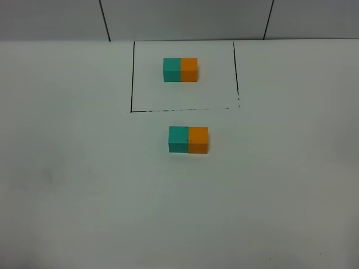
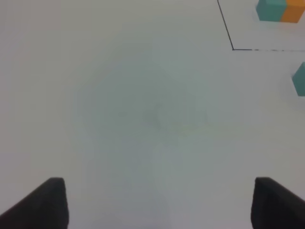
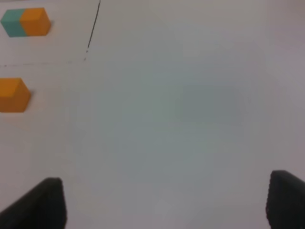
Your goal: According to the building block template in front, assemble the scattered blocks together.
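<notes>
Teal cube (image 1: 178, 139) and orange cube (image 1: 198, 139) touch side by side on the counter (image 1: 67, 185) — matching the outlined template (image 1: 180, 69); both end effectors (image 2: 157, 202) (image 3: 164, 202) spread apart, empty.

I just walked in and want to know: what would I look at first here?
Two bright pairs of cubes on the plain white table. The building block template sits at the back inside a thin black outline. Just in front of the outline, a teal cube and an orange cube sit pressed side by side, teal on the left, matching it.
</notes>
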Available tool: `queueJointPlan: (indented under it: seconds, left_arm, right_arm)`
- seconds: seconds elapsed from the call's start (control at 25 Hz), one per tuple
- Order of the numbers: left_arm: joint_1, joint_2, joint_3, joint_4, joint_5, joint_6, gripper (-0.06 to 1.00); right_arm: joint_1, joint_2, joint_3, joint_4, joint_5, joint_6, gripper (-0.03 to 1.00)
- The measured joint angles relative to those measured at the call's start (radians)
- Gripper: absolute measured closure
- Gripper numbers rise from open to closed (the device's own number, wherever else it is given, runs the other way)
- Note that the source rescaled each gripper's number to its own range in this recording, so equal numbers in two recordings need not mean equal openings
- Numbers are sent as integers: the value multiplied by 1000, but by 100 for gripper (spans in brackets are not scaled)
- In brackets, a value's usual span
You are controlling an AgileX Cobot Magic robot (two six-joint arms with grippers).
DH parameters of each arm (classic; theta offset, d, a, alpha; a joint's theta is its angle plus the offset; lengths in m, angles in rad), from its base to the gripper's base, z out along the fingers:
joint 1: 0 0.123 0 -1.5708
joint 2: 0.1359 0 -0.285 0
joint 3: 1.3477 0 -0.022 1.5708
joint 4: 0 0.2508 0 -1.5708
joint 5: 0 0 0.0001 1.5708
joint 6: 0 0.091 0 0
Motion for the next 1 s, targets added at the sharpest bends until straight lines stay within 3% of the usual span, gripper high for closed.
queueJointPlan:
  seconds: [1.0]
  left_arm:
    - [0, 0, 0, 0, 0, 0, 27]
  right_arm:
    - [0, 0, 0, 1, 0, 17, -3]
